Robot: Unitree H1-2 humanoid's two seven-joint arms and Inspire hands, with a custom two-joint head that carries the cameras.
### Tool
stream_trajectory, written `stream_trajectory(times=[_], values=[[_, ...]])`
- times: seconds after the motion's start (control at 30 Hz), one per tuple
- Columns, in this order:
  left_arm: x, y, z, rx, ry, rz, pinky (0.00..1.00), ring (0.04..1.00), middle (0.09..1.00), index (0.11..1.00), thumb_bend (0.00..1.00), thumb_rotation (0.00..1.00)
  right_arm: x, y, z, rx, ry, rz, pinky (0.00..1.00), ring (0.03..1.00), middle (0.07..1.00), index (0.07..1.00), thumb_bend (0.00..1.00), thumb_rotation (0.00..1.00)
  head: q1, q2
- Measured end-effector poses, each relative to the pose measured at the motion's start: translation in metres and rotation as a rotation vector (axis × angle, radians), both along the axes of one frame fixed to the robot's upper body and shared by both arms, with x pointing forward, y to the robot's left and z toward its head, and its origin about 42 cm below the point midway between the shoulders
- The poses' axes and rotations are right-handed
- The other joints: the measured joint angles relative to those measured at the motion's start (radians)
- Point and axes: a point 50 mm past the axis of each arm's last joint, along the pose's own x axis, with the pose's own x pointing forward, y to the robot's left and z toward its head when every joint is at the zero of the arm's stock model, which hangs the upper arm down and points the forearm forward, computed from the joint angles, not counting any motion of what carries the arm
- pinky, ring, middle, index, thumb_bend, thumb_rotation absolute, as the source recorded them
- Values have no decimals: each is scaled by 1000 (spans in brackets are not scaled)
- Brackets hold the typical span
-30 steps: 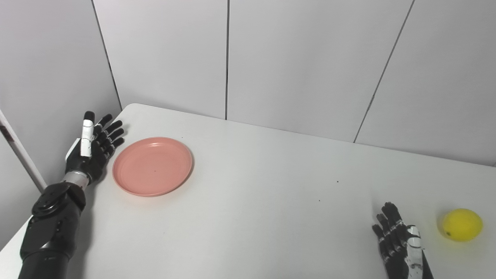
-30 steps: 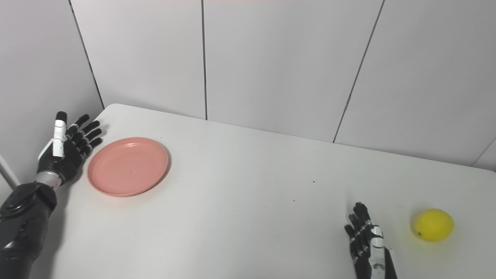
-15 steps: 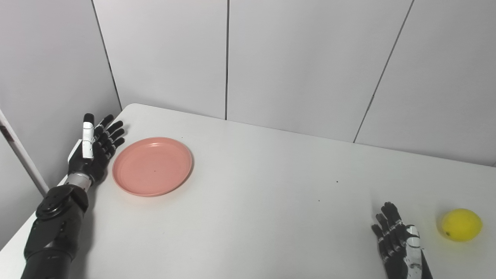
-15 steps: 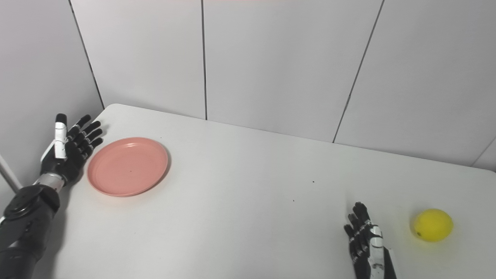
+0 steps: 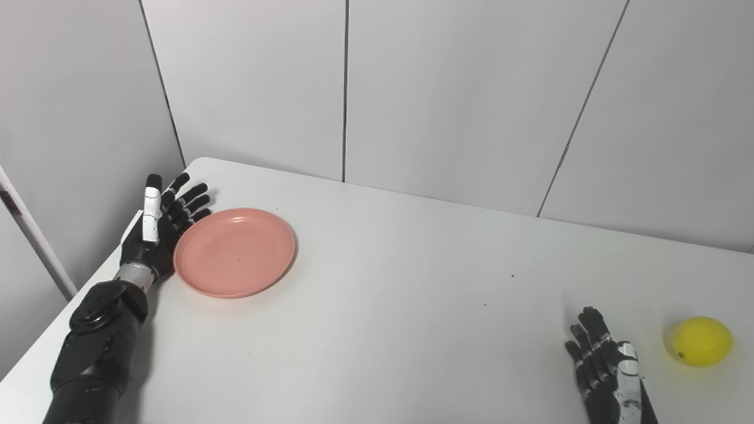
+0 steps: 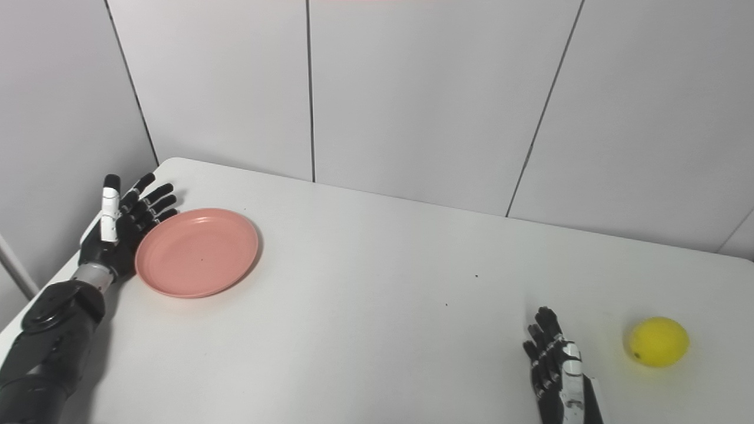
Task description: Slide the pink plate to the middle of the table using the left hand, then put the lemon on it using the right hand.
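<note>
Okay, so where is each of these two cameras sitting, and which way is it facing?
Left eye view: on the robot's head, looking down across the white table toward the wall panels; shows the left hand beside the pink plate and the right hand near the lemon.
Right eye view: on the head a little to the right, facing the same way; both arms enter from the bottom.
Shared: the same table, plate, lemon and both open hands, slightly offset.

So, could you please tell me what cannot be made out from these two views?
- Right robot hand: wrist and arm cut off by the bottom edge in both views.
- Left robot hand: whether it touches the pink plate rim is unclear in both views.
- Lemon: underside hidden by its own body.
</note>
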Motion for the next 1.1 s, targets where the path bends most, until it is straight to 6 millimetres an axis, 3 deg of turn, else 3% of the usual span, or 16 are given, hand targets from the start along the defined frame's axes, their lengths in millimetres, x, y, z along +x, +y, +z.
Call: stream_trajectory(times=[0.6,0.8,1.1], values=[[-11,-26,1,-31,15,-29,914,902,884,930,902,940,0,1,1,-4,-1,2,1000,971,972,938,737,1000,-5,6],[-12,-40,1,-46,18,-30,883,879,859,918,933,934,0,2,1,-7,0,1,1000,965,969,934,746,1000,-9,9],[-12,-59,3,-64,26,-29,848,853,840,913,890,960,0,3,1,-10,0,3,1000,976,970,929,733,1000,-12,14]])
